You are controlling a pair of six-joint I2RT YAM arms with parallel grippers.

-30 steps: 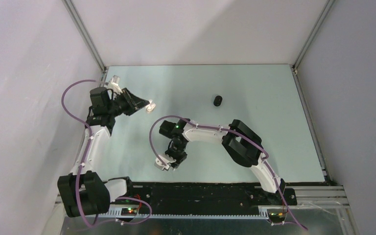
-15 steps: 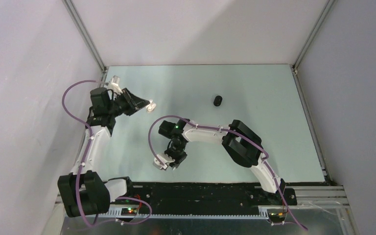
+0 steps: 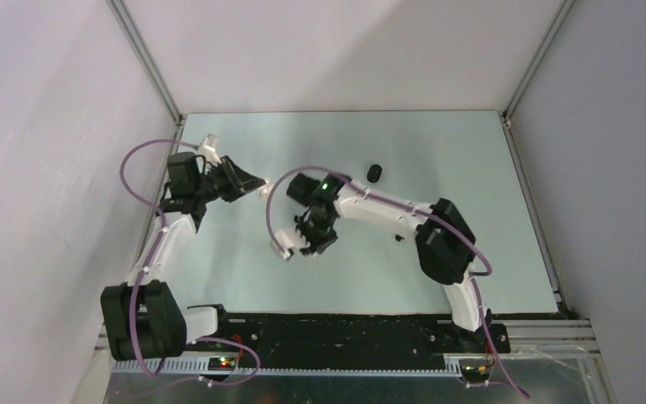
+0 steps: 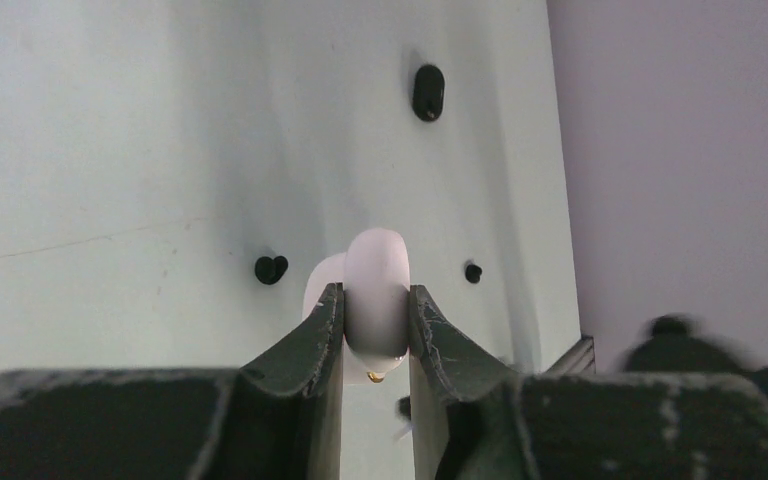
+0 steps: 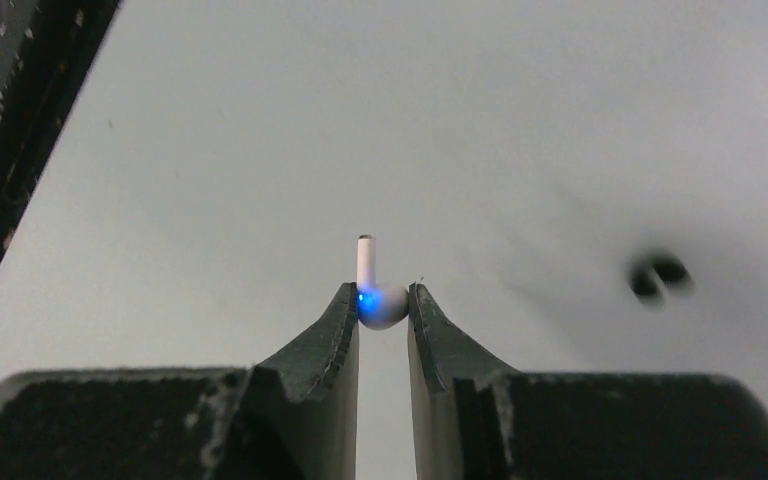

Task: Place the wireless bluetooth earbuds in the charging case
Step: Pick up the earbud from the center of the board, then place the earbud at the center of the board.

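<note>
Left tool (image 4: 375, 303) clamps white case (image 4: 378, 265), apparently open | right tool (image 5: 383, 298), elbow bent, pinches earbud (image 5: 385, 307)

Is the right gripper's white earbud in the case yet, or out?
Out: the white earbud is pinched in the right gripper; the case sits in the left gripper.

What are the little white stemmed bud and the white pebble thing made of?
The white earbud: likely smooth glossy plastic; a blue light glows on its shell. The white case: probably plastic too, smooth with a soft, even sheen.
</note>
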